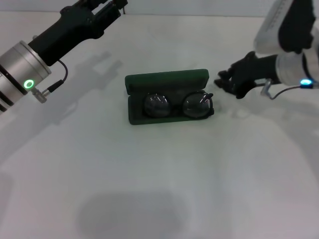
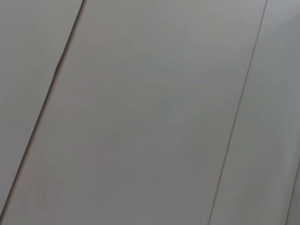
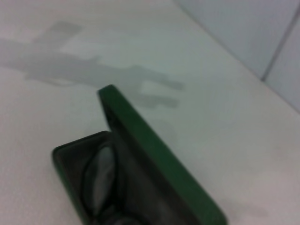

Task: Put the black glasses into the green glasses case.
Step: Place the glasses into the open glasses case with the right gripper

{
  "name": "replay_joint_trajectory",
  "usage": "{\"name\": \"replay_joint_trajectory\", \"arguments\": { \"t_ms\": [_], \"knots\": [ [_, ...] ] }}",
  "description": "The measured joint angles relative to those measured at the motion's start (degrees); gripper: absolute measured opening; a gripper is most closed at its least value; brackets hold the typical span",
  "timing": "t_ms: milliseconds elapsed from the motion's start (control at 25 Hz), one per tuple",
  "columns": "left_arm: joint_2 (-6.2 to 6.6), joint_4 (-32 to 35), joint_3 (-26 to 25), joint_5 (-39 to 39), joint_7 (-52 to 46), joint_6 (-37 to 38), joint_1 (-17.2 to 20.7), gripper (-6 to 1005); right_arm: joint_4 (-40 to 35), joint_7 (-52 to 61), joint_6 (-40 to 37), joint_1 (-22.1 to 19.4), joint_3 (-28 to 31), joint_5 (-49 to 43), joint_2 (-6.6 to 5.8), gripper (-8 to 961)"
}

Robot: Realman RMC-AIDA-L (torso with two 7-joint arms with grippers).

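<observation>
Head view: green glasses case (image 1: pixel 167 97) sits open near the middle of the white table (image 1: pixel 159 189), long axis running left to right, lid (image 1: pixel 167 79) standing up along the far edge. Black glasses (image 1: pixel 178 105) lie inside the tray, both lenses showing, frame aligned with the case's length. One corner of the frame at the right end seems to sit at or slightly over the rim; hard to be sure.

Right gripper (image 1: pixel 223 82) is low, just beside the right end of the case, level with the lid's right corner, fingers pointing left toward it. It touches nothing I can see and carries nothing. The dark fingers merge together, so whether they are spread or pressed together I cannot tell.

Right wrist view looks along the case (image 3: pixel 154 154) from its right end: lid upright, a lens (image 3: pixel 101 176) resting in the dark lining.

Left gripper (image 1: pixel 112 6) is raised at the far left, well apart from the case; finger state cannot be told. Left wrist view shows only plain pale panels.

Judgement: placement looks nearly done. Lid remains open; the right arm is much the nearer one for closing it.
</observation>
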Motion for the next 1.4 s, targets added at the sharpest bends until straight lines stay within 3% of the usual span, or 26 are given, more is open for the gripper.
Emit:
{"name": "replay_joint_trajectory", "arguments": {
  "t_ms": [280,520,720,880,1120,1400],
  "knots": [
    [0.08,-0.2,0.0,0.0,0.0,0.4,-0.1,502,-4.6,-5.3,-10.6,-1.3,7.9,7.3,-0.36,167],
    [0.1,-0.3,0.0,0.1,0.6,0.1,-0.9,502,-1.8,-5.2,-18.1,6.6,10.5,7.4,-0.37,172],
    [-0.02,-0.1,0.0,0.5,1.4,0.0,-1.4,501,2.2,0.4,-21.2,13.5,10.5,-0.7,-0.23,178],
    [0.17,0.0,0.0,0.6,1.3,0.0,-1.4,500,2.0,2.5,-21.5,12.8,9.7,-5.0,0.14,185],
    [0.63,-0.3,0.0,1.0,0.9,0.0,-1.2,500,1.7,2.9,-23.4,11.1,11.3,-8.4,-0.48,186],
    [1.38,-0.3,0.0,2.4,-0.3,0.0,-2.3,499,8.3,3.9,-26.3,15.3,13.5,-12.6,-0.48,186]
  ]
}}
